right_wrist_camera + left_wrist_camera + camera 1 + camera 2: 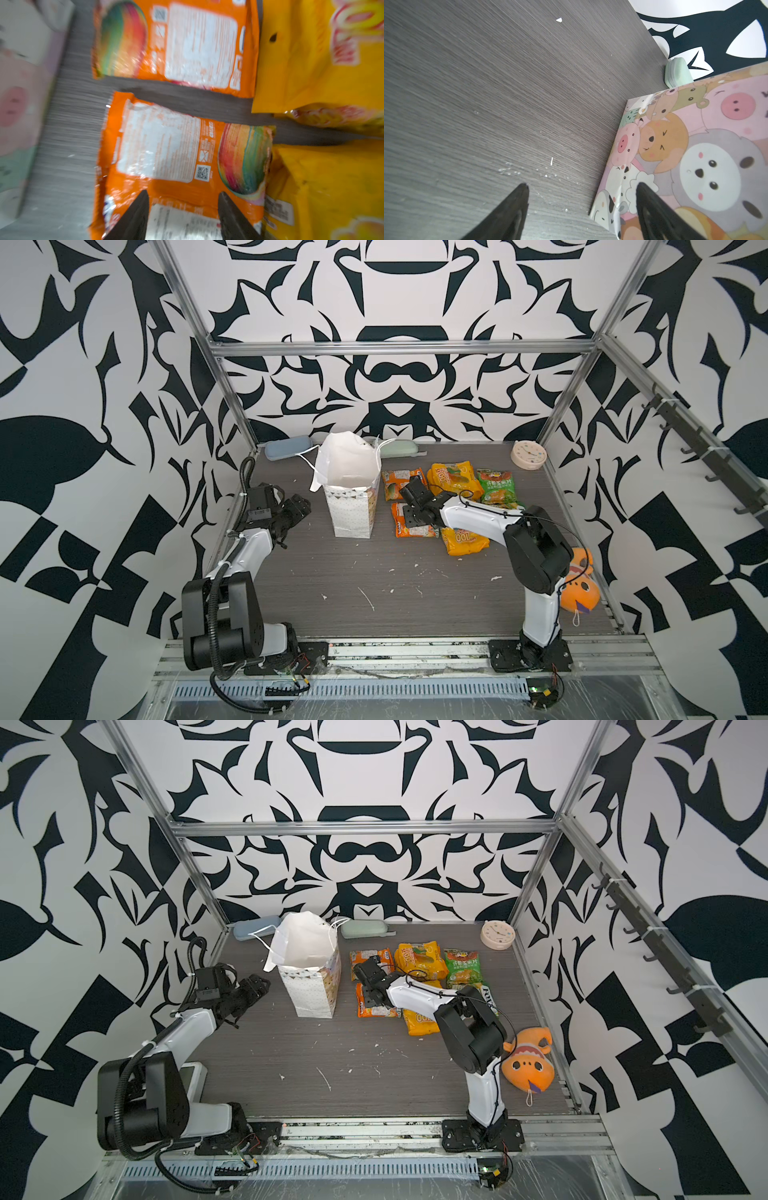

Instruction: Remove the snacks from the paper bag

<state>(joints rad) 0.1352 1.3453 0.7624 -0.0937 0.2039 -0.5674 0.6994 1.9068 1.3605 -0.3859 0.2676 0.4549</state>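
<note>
At the left of the counter (374, 580), your left end effector (297, 506) sat low, close to the paper bag (353, 510) but apart from it. In the left wrist view, the left end effector (582, 185) had its fingers (517, 207) spread wide with nothing between them. One tip stood in front of the side of the paper bag (695, 155) that bears the cartoon animals.

The bag stood upright near the back of the counter, left of the middle, with its mouth open and its cord handles hanging loose. Behind it, against the back wall, lay a blue case (286, 450) and a green case (399, 448).

Just right of the bag, the snacks lay flat on the counter in a close group. Two orange packets (415, 526) were nearest the bag, one behind the other. Next came two yellow packets (455, 479), then a green packet (496, 485) at the back. A second green one was mostly hidden under your right arm.

Your right end effector (411, 491) hung over the orange pair. In the right wrist view, the right end effector (184, 192) was spread above the nearer orange packet (176, 145), pinching nothing. That view was blurred, so you could not tell whether the tips touched the wrapper.

A round clock (528, 454) stood in the back right corner. An orange plush toy (528, 1065) lay at the right edge.
</note>
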